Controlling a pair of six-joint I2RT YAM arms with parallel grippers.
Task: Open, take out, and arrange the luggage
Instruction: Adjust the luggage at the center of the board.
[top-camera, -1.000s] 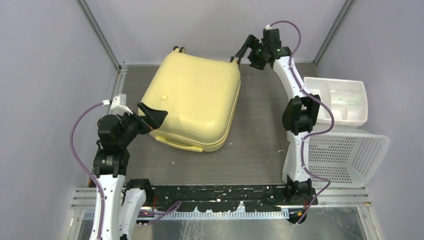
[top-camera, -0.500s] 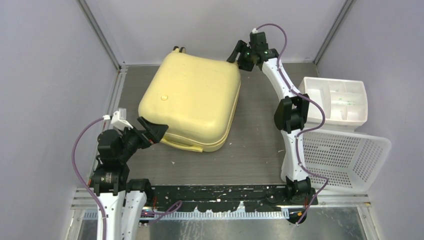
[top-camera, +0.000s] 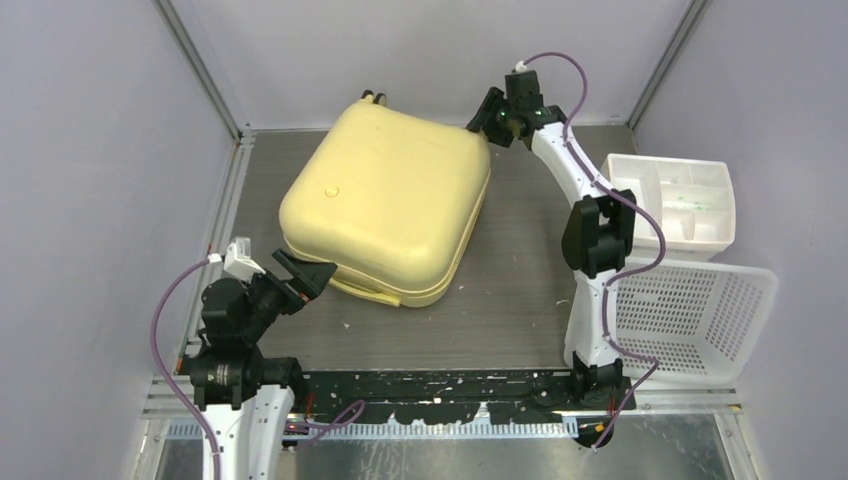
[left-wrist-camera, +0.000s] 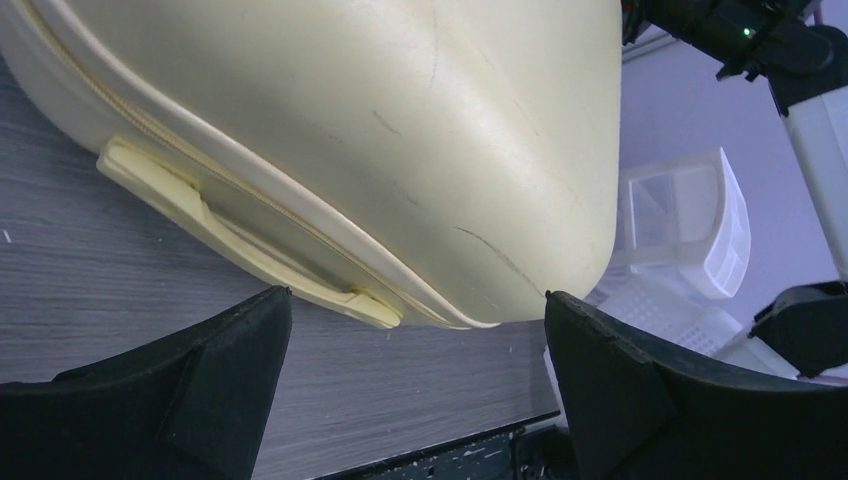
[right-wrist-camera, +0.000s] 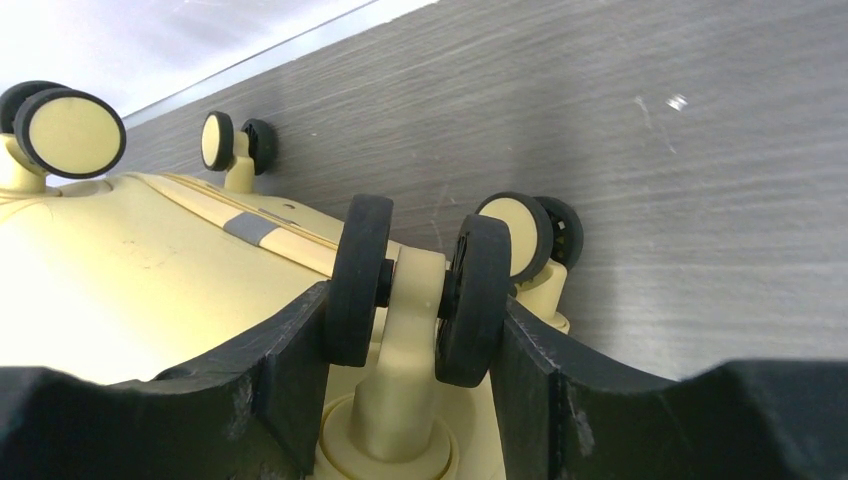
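Note:
The pale yellow luggage (top-camera: 385, 200) lies flat and closed on the grey table, its side handle (left-wrist-camera: 230, 230) facing the near edge. My left gripper (top-camera: 308, 272) stands open just off the near-left corner of the luggage (left-wrist-camera: 400, 150), with only bare table between its fingers. My right gripper (top-camera: 480, 115) is at the far-right corner. In the right wrist view its fingers press both sides of a twin black caster wheel (right-wrist-camera: 365, 280) of the luggage (right-wrist-camera: 130, 290). Other casters (right-wrist-camera: 70, 130) show behind.
A white drawer bin (top-camera: 675, 200) and a white perforated basket (top-camera: 690, 315) sit at the right edge beside the right arm. Grey walls close in the left, back and right sides. The arm bases line the near rail.
My right gripper moved onto the far-right corner caster and closed on it. The luggage shifted slightly. My left arm drew back toward the near edge, still open.

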